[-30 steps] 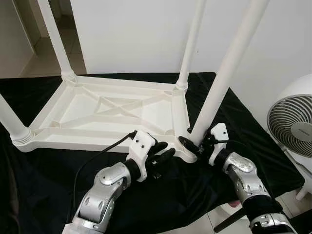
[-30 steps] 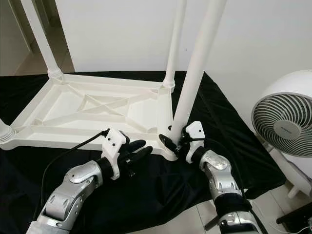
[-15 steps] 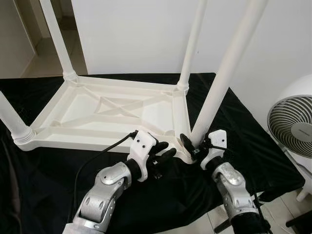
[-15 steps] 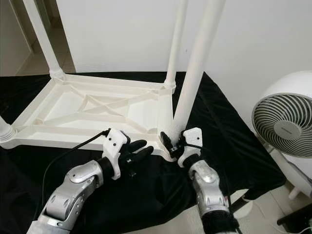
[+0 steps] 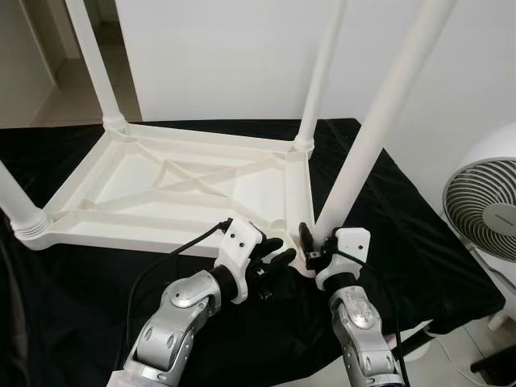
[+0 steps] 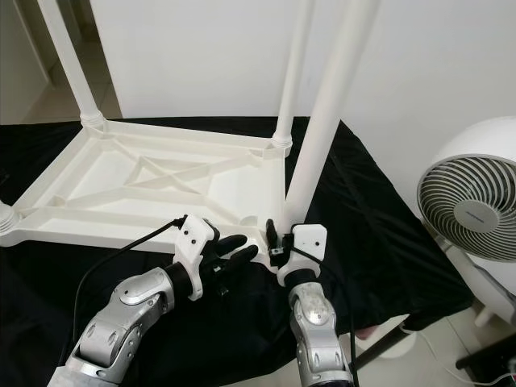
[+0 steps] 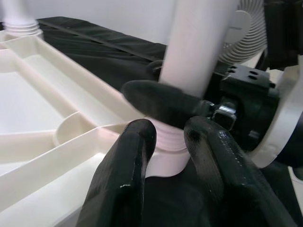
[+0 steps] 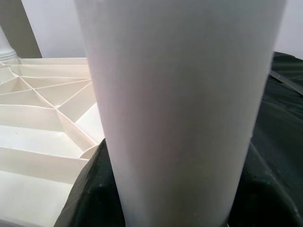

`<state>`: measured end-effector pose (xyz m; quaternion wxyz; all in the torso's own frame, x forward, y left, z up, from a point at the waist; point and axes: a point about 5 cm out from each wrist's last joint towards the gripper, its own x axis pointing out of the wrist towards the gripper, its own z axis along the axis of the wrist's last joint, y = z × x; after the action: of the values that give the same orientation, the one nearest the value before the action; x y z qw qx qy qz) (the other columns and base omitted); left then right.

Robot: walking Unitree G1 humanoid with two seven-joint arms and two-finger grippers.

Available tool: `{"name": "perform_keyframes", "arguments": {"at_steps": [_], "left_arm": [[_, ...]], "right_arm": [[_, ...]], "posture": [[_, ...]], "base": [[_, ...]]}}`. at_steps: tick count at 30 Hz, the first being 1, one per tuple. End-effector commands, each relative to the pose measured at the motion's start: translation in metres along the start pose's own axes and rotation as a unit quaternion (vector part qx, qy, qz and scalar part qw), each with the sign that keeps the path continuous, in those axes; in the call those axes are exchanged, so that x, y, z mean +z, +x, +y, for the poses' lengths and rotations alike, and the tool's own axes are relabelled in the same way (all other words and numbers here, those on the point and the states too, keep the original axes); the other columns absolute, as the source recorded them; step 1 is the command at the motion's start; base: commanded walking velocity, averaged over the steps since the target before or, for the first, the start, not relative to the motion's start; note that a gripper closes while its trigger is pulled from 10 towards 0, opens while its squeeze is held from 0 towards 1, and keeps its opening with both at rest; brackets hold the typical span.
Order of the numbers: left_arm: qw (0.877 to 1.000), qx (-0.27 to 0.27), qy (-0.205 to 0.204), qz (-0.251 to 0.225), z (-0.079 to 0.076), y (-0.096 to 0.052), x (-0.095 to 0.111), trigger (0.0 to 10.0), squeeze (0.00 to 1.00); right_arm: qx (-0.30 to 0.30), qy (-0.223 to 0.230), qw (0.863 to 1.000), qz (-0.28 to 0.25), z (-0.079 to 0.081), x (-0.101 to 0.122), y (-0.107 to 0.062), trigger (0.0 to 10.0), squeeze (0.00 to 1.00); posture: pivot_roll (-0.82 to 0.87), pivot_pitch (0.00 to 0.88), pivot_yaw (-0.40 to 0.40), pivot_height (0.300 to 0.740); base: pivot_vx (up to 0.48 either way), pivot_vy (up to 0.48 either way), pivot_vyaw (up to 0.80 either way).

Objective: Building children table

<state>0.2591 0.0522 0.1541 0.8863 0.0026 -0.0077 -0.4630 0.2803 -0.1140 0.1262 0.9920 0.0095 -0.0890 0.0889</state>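
While white plastic table (image 5: 173, 189) lay upside down on black cloth (image 5: 379, 234), right gripper (image 5: 316, 248) clamped near-corner leg (image 5: 367, 145) at its base. Left gripper (image 5: 270, 256) beside socket, fingers parted, holding nothing. Leg judged light, stiff, smooth; best gripped low by threads. Fan (image 5: 484, 205) right; white wall (image 5: 218, 56) behind.

A wrinkled black cloth (image 5: 387, 218) covers the low surface and hangs over its near edge. At the right stands a round white plastic fan (image 6: 476, 205) with a grey spiral grille, just beside the cloth's right edge. A plain white wall (image 5: 226, 56) rises behind. At the far left, a doorway opens onto pale beige floor tiles (image 5: 68, 101).
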Motion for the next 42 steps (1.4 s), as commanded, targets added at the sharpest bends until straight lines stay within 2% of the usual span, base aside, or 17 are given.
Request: {"name": "perform_keyframes", "arguments": {"at_steps": [1,4,5,9,10,11,13,19,20,21,24,25,28,29,34,39,42], "left_arm": [[1.000,0.008,-0.002,0.001,0.000,0.001,-0.001,10.0,0.00],[1.000,0.011,-0.002,-0.002,0.001,0.002,0.000,10.0,0.00],[1.000,0.012,-0.002,-0.003,0.001,0.003,0.001,10.0,0.00],[1.000,0.013,-0.001,-0.003,0.002,0.003,0.001,10.0,0.00],[1.000,0.014,0.001,-0.004,0.003,0.002,0.003,10.0,0.00],[1.000,0.014,0.001,-0.004,0.003,0.002,0.003,10.0,0.00],[1.000,0.015,0.003,-0.004,0.005,0.001,0.004,10.0,0.00],[1.000,0.019,0.006,-0.002,0.008,0.000,0.004,10.0,0.00],[1.000,0.021,0.007,-0.004,0.009,0.000,0.005,10.0,0.00],[1.000,0.022,0.009,-0.007,0.010,0.001,0.006,10.0,0.00],[1.000,0.022,0.009,-0.007,0.010,0.001,0.006,10.0,0.00],[1.000,0.023,0.011,-0.009,0.011,0.001,0.007,10.0,0.00],[1.000,0.026,0.012,-0.009,0.012,0.002,0.007,10.0,0.00],[0.999,0.026,0.014,-0.012,0.013,0.003,0.008,10.0,0.00],[0.999,0.028,0.017,-0.016,0.014,0.004,0.010,10.0,0.00],[0.999,0.032,0.017,-0.019,0.014,0.003,0.012,10.0,0.00],[0.999,0.033,0.017,-0.018,0.014,0.002,0.011,10.0,0.00]], "right_arm": [[0.006,0.003,0.999,0.042,0.005,-0.014,-0.005,10.0,0.00],[0.004,0.005,0.999,0.042,0.003,-0.012,-0.003,10.0,0.00],[0.002,0.007,0.999,0.039,0.002,-0.010,-0.002,10.0,1.00],[0.011,0.011,0.999,0.029,-0.002,-0.006,-0.002,10.0,1.00],[0.046,0.008,0.999,0.023,-0.010,-0.003,-0.002,10.0,1.00],[0.046,0.008,0.999,0.023,-0.010,-0.003,-0.002,10.0,1.00],[0.093,-0.003,0.995,0.022,-0.019,0.001,-0.001,10.0,1.00],[0.169,-0.015,0.985,0.034,-0.026,0.003,0.000,10.0,1.00],[0.208,-0.017,0.977,0.036,-0.026,0.005,-0.001,10.0,0.00],[0.245,-0.026,0.968,0.041,-0.027,0.006,-0.002,10.0,0.00],[0.245,-0.026,0.968,0.041,-0.027,0.006,-0.002,10.0,0.00],[0.274,-0.041,0.960,0.049,-0.030,0.005,-0.001,10.0,0.00],[0.294,-0.056,0.953,0.054,-0.034,0.004,0.002,10.0,0.00],[0.305,-0.073,0.948,0.055,-0.038,0.004,0.007,0.0,0.00],[0.318,-0.085,0.943,0.052,-0.043,0.006,0.016,0.0,0.00],[0.330,-0.081,0.939,0.057,-0.043,0.005,0.015,0.0,0.00],[0.352,-0.071,0.931,0.066,-0.042,0.000,0.010,0.0,0.00]], "posture": [[-0.01,0.060,-0.028,0.740],[-0.01,0.061,-0.027,0.740],[-0.01,0.061,-0.027,0.740],[-0.01,0.060,-0.023,0.740],[0.00,0.058,-0.020,0.740],[0.00,0.058,-0.020,0.740],[0.00,0.049,-0.020,0.740],[0.00,0.041,-0.022,0.740],[0.00,0.034,-0.023,0.740],[0.01,0.021,-0.025,0.740],[0.01,0.021,-0.025,0.740],[0.01,0.017,-0.030,0.740],[0.01,0.018,-0.028,0.740],[0.01,0.007,-0.035,0.740],[0.02,0.000,-0.043,0.740],[0.03,0.000,-0.046,0.740],[0.03,0.000,-0.051,0.740]], "base": [[0.000,0.000,0.00],[0.000,0.000,0.00],[0.000,0.000,0.00],[0.000,0.000,0.00],[0.000,0.000,0.00],[0.000,0.000,0.00],[0.000,0.000,0.00],[0.000,0.000,0.00],[0.000,0.000,0.00],[0.000,0.000,0.00],[0.000,0.000,0.00],[0.000,0.000,0.00],[0.000,0.000,0.00],[0.000,0.000,0.00],[0.000,0.000,0.00],[0.000,0.000,0.00],[0.000,0.000,0.00]]}}
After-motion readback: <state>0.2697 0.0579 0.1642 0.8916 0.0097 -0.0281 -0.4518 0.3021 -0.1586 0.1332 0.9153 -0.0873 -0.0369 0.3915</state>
